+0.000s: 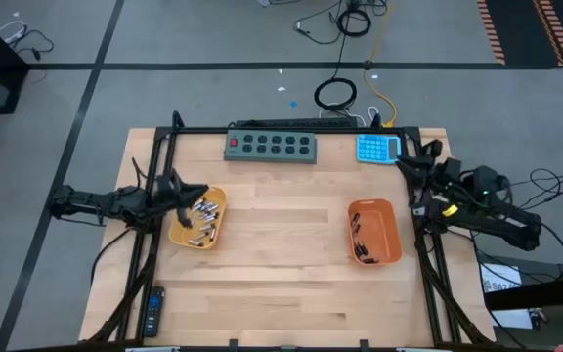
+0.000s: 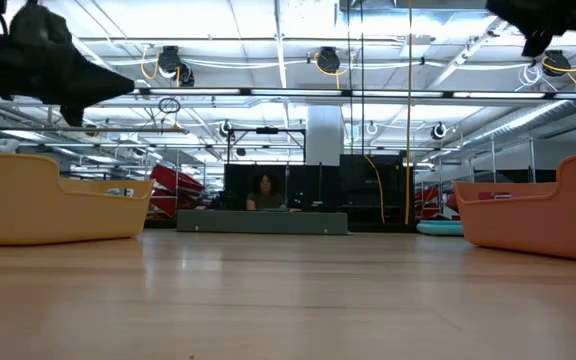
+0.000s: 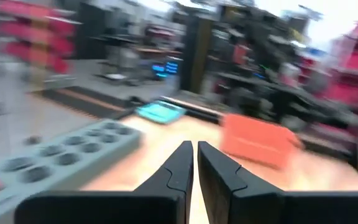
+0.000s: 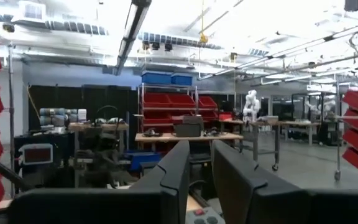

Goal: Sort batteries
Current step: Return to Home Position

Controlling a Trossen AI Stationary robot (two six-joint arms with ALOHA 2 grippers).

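The silvery-white batteries (image 1: 201,213) lie in a heap in the left orange tray (image 1: 213,235). The dark batteries (image 1: 358,242) lie along the left wall of the right orange tray (image 1: 387,233). My left gripper (image 1: 192,196) (image 3: 194,152) hangs above the far left corner of the left tray. Its fingers are shut, with only a sliver between them and nothing visible in it. It points toward the table's right. My right gripper (image 1: 413,168) (image 4: 197,155) waits raised at the table's right edge, far of the right tray, with a narrow gap between its fingers.
A grey power strip (image 1: 271,146) and a blue calculator (image 1: 378,148) lie along the far edge. A black remote control (image 1: 153,310) lies off the near left corner. Bare wood (image 1: 286,225) stretches between the trays. In the low view a person (image 2: 265,192) sits far behind the table.
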